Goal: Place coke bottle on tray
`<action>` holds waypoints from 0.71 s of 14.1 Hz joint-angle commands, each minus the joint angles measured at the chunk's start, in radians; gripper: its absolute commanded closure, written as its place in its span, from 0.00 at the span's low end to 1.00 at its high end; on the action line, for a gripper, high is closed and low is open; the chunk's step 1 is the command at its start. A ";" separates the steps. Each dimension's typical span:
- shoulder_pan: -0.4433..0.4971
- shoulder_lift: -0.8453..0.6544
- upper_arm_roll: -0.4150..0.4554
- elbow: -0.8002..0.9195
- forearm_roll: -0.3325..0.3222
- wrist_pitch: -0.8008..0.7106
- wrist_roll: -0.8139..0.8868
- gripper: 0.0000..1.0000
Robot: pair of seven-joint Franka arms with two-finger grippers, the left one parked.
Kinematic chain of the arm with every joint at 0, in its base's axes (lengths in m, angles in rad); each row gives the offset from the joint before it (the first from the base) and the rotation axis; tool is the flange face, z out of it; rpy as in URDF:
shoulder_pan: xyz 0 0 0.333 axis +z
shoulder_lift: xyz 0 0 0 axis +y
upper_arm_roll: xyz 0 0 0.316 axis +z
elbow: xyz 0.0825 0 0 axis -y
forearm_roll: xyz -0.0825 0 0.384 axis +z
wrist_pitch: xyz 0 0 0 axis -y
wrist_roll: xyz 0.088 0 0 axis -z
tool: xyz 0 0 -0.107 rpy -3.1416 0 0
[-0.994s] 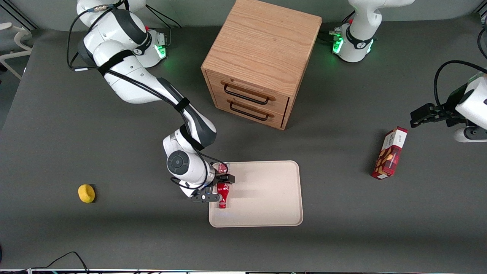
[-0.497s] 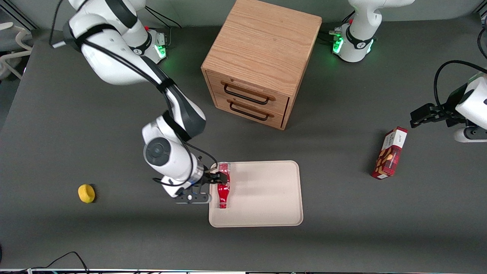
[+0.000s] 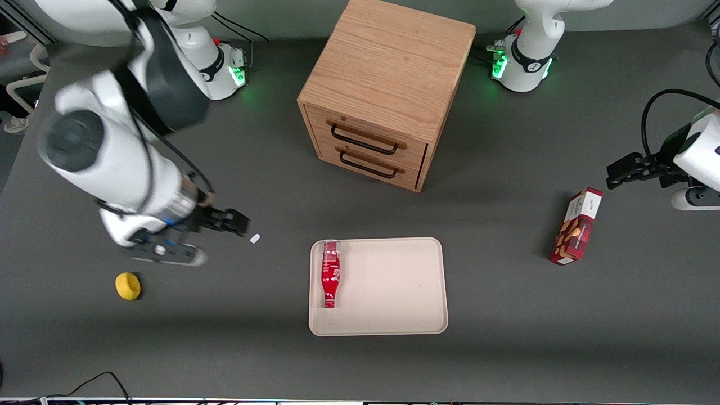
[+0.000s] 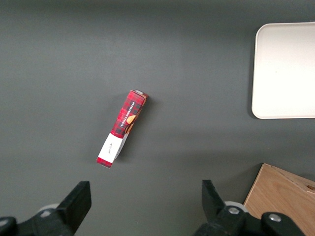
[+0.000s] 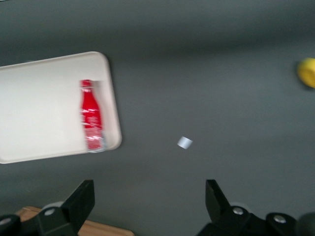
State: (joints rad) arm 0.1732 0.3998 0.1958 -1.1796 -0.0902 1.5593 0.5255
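Since half a second ago the gripper [image 3: 235, 221] has pulled away from the tray [image 3: 394, 287] and now hangs empty over bare table toward the working arm's end, fingers spread wide apart. The coke bottle [image 3: 330, 274] lies on its side on the tray, just inside the rim nearest that arm. The right wrist view shows a small white scrap [image 5: 184, 142] between tray and yellow object [image 5: 307, 72] — the left wrist view instead catches the snack box [image 4: 121, 129] and only a tray corner.
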 commanded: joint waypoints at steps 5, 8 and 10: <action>0.006 -0.410 -0.223 -0.275 0.124 -0.216 -0.140 0.00; 0.006 -0.591 -0.272 -0.496 0.139 -0.150 -0.142 0.00; 0.008 -0.666 -0.280 -0.593 0.139 -0.108 -0.142 0.00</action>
State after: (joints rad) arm 0.1706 -0.1466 -0.0797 -1.5971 0.0350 1.3735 0.3881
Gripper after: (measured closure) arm 0.000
